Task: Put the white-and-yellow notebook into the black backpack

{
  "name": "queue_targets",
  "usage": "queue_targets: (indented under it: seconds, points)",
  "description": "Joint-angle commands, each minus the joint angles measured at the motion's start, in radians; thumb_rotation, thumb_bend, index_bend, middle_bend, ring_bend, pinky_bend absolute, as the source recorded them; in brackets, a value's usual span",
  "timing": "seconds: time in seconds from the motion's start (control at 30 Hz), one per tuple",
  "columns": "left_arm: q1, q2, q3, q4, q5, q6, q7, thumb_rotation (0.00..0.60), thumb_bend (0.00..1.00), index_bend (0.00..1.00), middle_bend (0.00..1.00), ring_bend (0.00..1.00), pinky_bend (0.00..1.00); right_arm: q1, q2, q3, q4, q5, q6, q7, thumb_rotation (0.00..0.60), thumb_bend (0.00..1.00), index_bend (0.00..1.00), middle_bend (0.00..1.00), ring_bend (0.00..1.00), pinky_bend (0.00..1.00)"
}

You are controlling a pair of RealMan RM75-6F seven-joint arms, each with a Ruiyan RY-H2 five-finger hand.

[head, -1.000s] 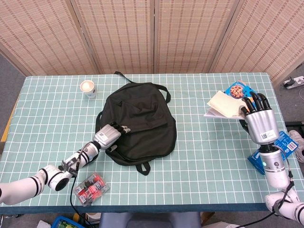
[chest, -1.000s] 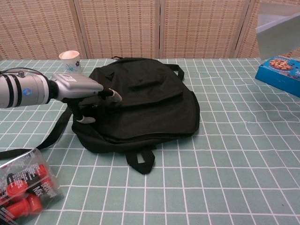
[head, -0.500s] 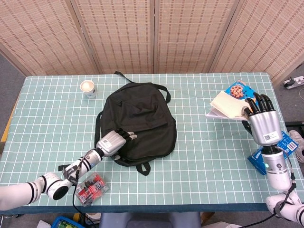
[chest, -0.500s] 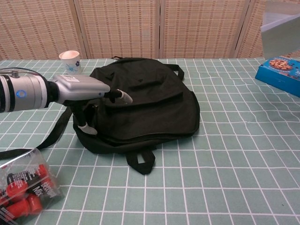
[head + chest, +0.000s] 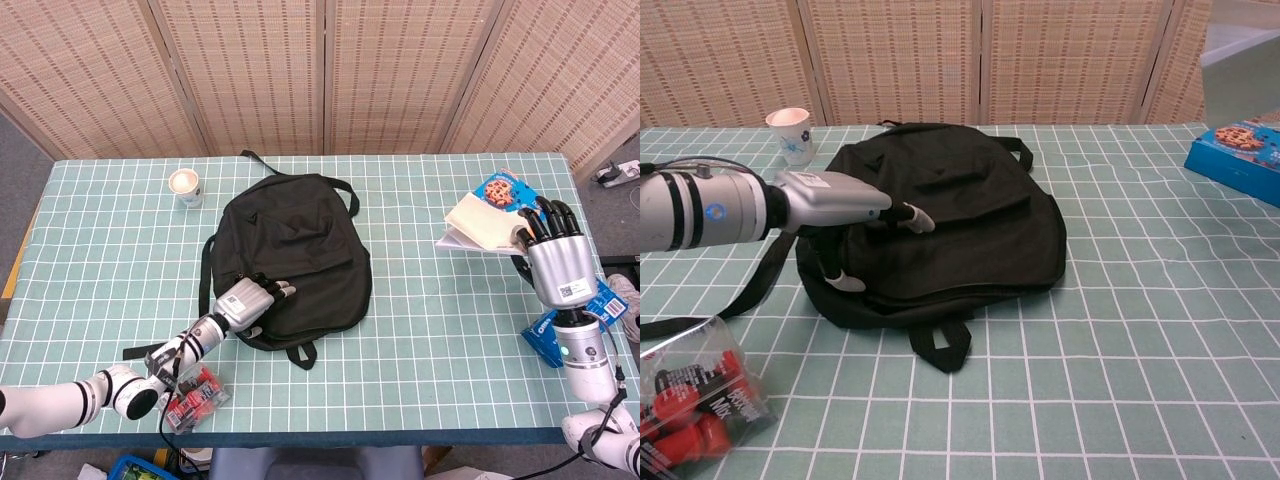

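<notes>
The black backpack (image 5: 290, 255) lies flat in the middle of the table, also in the chest view (image 5: 950, 225). My left hand (image 5: 250, 298) rests its spread fingers on the backpack's lower left edge, holding nothing; the chest view shows the same hand (image 5: 845, 215) low over the bag. At the far right my right hand (image 5: 555, 255) holds the white-and-yellow notebook (image 5: 480, 222) lifted above the table. In the chest view only a pale corner of the notebook (image 5: 1240, 45) shows at the top right.
A paper cup (image 5: 186, 187) stands at the back left. A clear box of red items (image 5: 193, 397) lies near the front left edge. A blue cookie box (image 5: 503, 188) sits behind the notebook, and another blue packet (image 5: 600, 300) lies by my right wrist.
My left hand has slid down and to the right along the backpack's left side to its lower edge. My right hand with the notebook has drifted slightly right.
</notes>
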Motion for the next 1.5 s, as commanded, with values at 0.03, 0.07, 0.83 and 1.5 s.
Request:
queue_targets:
  seconds: [0.03, 0.07, 0.83, 1.5]
  points:
    - [-0.012, -0.009, -0.001, -0.003, -0.016, -0.004, 0.012, 0.600, 0.14, 0.08, 0.12, 0.17, 0.13, -0.002, 0.002, 0.000, -0.003, -0.002, 0.003, 0.000, 0.600, 0.36, 0.74, 0.35, 0.18, 0.21]
    - [-0.016, -0.011, -0.002, -0.005, -0.022, -0.006, 0.014, 0.600, 0.14, 0.08, 0.12, 0.17, 0.13, -0.003, 0.003, 0.000, -0.004, -0.002, 0.004, 0.000, 0.600, 0.37, 0.74, 0.35, 0.18, 0.21]
    - [-0.064, -0.096, -0.002, 0.078, -0.127, 0.046, 0.078, 0.600, 0.14, 0.14, 0.11, 0.17, 0.13, -0.014, 0.007, 0.003, -0.007, -0.006, 0.010, 0.011, 0.600, 0.36, 0.74, 0.35, 0.18, 0.21]
    - [-0.023, -0.119, 0.000, 0.155, 0.039, 0.065, -0.137, 0.600, 0.37, 0.41, 0.14, 0.22, 0.13, -0.014, 0.004, 0.009, -0.011, -0.002, 0.008, 0.000, 0.600, 0.36, 0.74, 0.35, 0.18, 0.21]
